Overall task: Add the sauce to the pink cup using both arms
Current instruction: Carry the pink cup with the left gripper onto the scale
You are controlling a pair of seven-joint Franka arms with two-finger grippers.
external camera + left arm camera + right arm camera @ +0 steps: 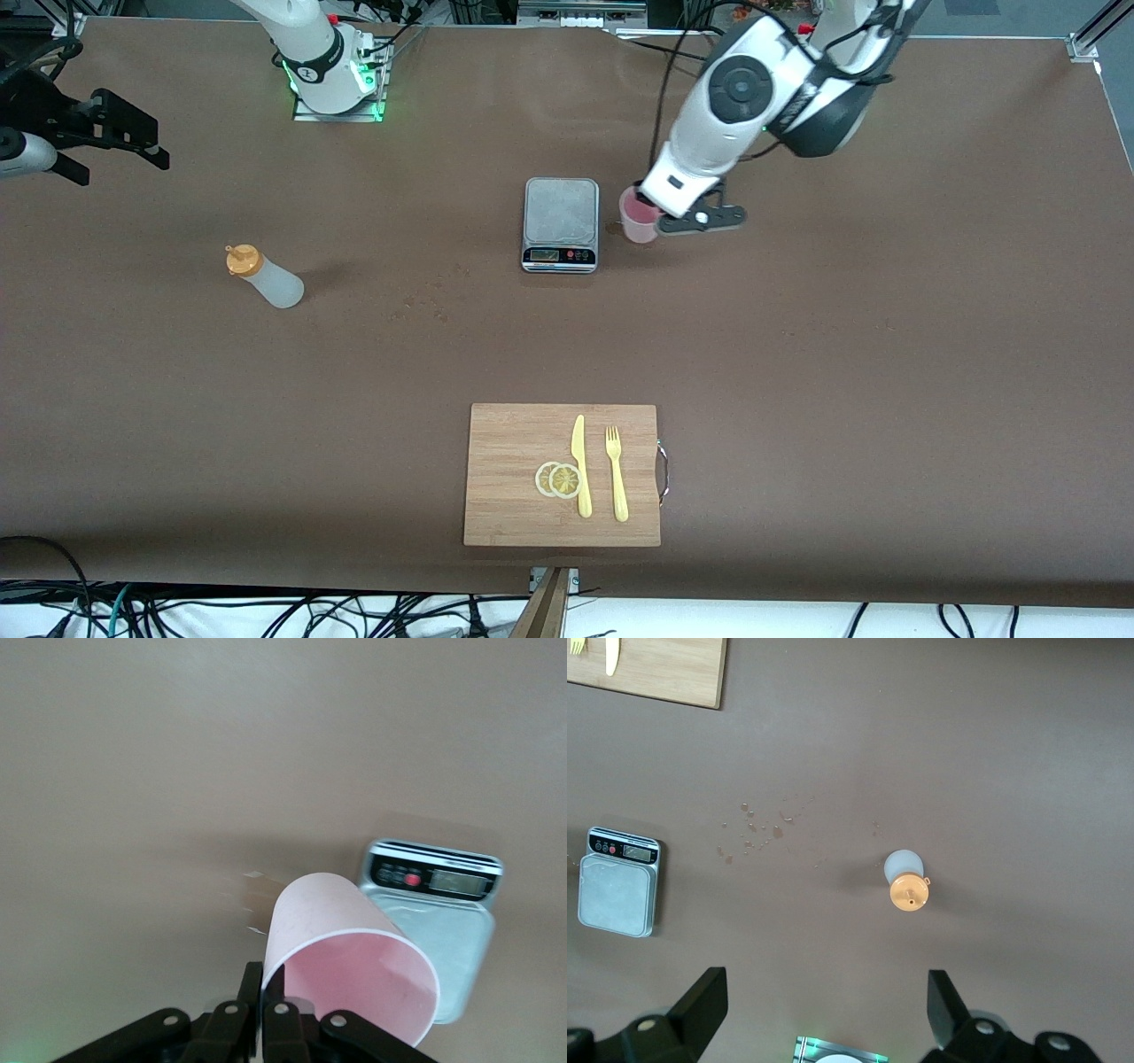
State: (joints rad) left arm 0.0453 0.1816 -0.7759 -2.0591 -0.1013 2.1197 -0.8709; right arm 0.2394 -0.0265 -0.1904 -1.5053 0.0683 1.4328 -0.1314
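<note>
A: Where was the pink cup (pixel 640 219) at this moment?
B: It was just beside the kitchen scale (pixel 560 223), toward the left arm's end of the table. The left gripper (pixel 660 215) was closed on its wall. In the left wrist view the cup (pixel 350 961) was tilted, its open mouth turned toward the camera, with the gripper's black fingers (pixel 266 1010) pinched at the rim. Its base was clear of the table (pixel 797 372).

A: And the sauce?
B: The sauce bottle (pixel 263 277) stood upright on the table toward the right arm's end, well apart from the scale and a little nearer to the front camera than it. Its orange cap (pixel 242 260) was on. Nothing touched it. The right wrist view showed the bottle (pixel 906 879) from above, with the scale (pixel 618 881) off to one side.

A: How was the right arm placed?
B: The right gripper (pixel 124 133) hung above the table's edge at the right arm's end, its fingers (pixel 700 1005) spread wide and empty.

A: What else lay on the table?
B: A wooden cutting board (pixel 514 443) lay at the edge nearest the front camera. On it were two lemon slices (pixel 558 479), a yellow knife (pixel 581 465) touching them, and a yellow fork (pixel 616 472) just beside the knife.
</note>
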